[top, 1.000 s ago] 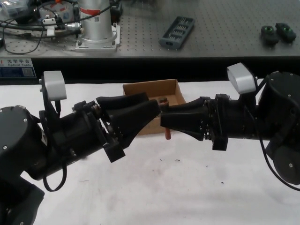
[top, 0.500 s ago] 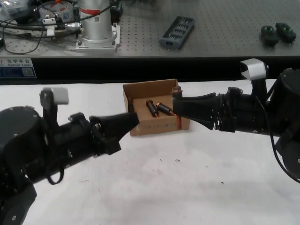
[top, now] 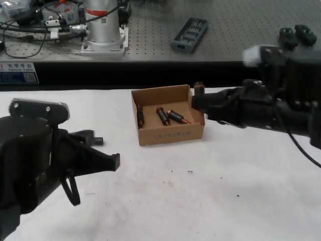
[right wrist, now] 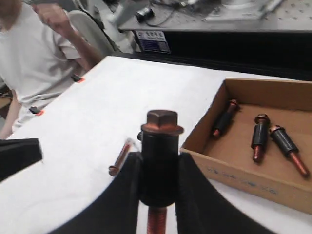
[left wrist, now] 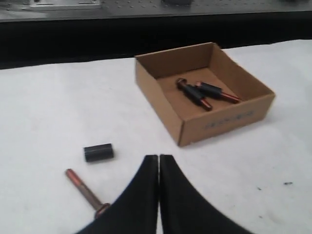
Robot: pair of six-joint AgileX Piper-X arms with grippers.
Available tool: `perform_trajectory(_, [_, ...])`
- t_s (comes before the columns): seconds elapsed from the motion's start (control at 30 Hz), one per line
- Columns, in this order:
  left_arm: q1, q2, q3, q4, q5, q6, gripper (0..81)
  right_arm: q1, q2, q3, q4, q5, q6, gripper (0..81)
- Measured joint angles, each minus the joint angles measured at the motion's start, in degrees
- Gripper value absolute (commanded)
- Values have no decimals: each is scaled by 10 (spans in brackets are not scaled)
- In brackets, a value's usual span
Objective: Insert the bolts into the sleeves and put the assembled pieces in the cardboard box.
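Note:
My right gripper (right wrist: pixel 159 157) is shut on an assembled piece (right wrist: pixel 160 141), a copper bolt standing upright in a black sleeve. In the high view that piece (top: pixel 199 87) hangs above the right wall of the cardboard box (top: pixel 170 134), held by the right gripper (top: pixel 197 103). Three assembled pieces (top: pixel 161 115) lie inside the box (left wrist: pixel 222 124). My left gripper (left wrist: pixel 159 158) is shut with nothing in it, low over the white table, short of the box. Beside it lie a loose black sleeve (left wrist: pixel 98 152) and a loose copper bolt (left wrist: pixel 85 189). The left arm (top: pixel 35 150) sits at the lower left.
White cloth covers the table (top: pixel 200 201), with open room in front of the box. Behind a dark edge runs a perforated bench (top: pixel 241 30) with a metal post (top: pixel 103 25), a black tray (top: pixel 189 32) and cables.
The two grippers, joined in front of the box a second ago, have separated. The left arm pulled back to the left; the right arm carried the assembled piece up beside the box.

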Motion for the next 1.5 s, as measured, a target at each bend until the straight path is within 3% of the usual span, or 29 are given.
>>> perform_trajectory(0.2, [-19,-7,49,-51,-55,18,6,25,2,-84,119,94,-40,66])
perform_trajectory(0.5, [-19,-7,123,-230,-69,20,6,14,93,-292,279,107,-66,66])
perform_trajectory(0.8, [-19,-4,127,-266,-85,20,6,8,296,-548,492,123,-94,66])
perform_trajectory(1.17, [-19,48,127,-309,-92,50,6,-24,456,-693,551,133,-98,66])
perform_trajectory(1.5, [-19,91,127,-402,-92,103,6,-38,513,-723,528,103,-99,66])
